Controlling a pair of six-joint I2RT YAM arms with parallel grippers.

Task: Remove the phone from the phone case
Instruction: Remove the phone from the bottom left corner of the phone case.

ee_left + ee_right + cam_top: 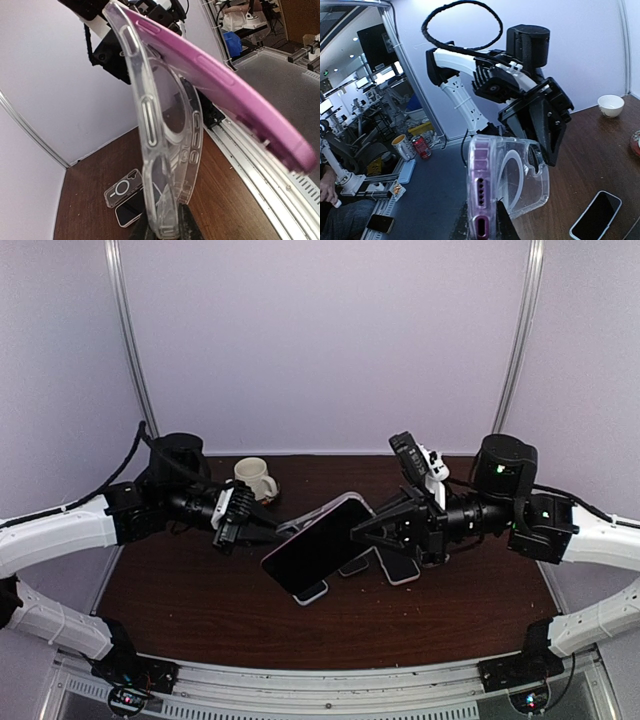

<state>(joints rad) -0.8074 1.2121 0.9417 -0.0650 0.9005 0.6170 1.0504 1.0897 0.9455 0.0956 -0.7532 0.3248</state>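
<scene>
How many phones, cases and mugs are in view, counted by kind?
Phones: 4 (pink phone, held; three loose phones)
Cases: 2 (held case, partly peeled off; loose case)
Mugs: 1 (mug)
Total: 7

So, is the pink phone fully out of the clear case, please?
No, the far end of the pink phone sits in the clear case.
</scene>
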